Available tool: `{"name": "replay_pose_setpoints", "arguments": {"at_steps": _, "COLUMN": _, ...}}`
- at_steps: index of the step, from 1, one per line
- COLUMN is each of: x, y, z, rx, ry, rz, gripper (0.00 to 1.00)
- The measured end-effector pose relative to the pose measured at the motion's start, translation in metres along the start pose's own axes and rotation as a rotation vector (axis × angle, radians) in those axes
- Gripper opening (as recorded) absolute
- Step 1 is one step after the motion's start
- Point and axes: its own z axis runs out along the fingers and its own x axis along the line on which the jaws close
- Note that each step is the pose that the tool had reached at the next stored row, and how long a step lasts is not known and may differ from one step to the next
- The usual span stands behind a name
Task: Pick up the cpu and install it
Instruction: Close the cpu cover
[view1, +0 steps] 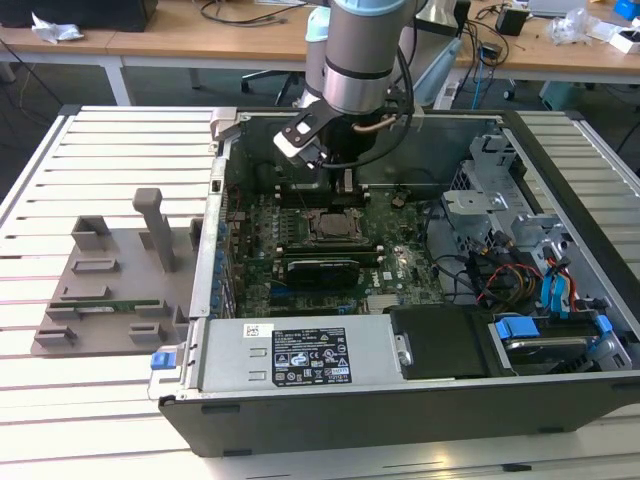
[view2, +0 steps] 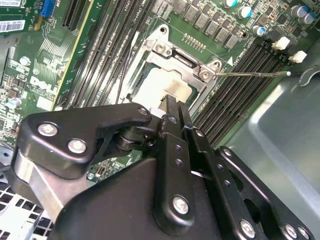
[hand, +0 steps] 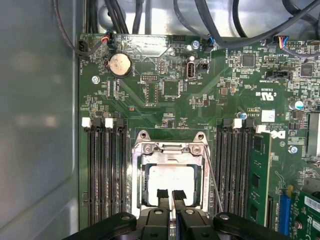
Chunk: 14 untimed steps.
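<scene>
The cpu (hand: 172, 179) lies flat and pale face up inside the metal socket frame (hand: 145, 150) on the motherboard (hand: 165, 90). It is square, so it has no long axis, and its edges run parallel to the memory slots (hand: 105, 170) on both sides. The hand (hand: 170, 196) hangs over one edge of it with fingers closed together and gripping nothing; whether they touch it cannot be told.

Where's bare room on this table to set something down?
The white slatted table is bare at the exterior view's left, around the grey holder tray, and at the right past the black computer case. Inside the case is crowded: green motherboard, cables, black gripper.
</scene>
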Motion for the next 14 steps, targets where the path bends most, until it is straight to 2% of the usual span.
{"name": "replay_pose_setpoints", "arguments": {"at_steps": 14, "x": -0.0002, "y": -0.0006, "z": -0.0156, "rx": 0.0000, "ry": 0.0000, "rz": 0.000, "gripper": 0.17}}
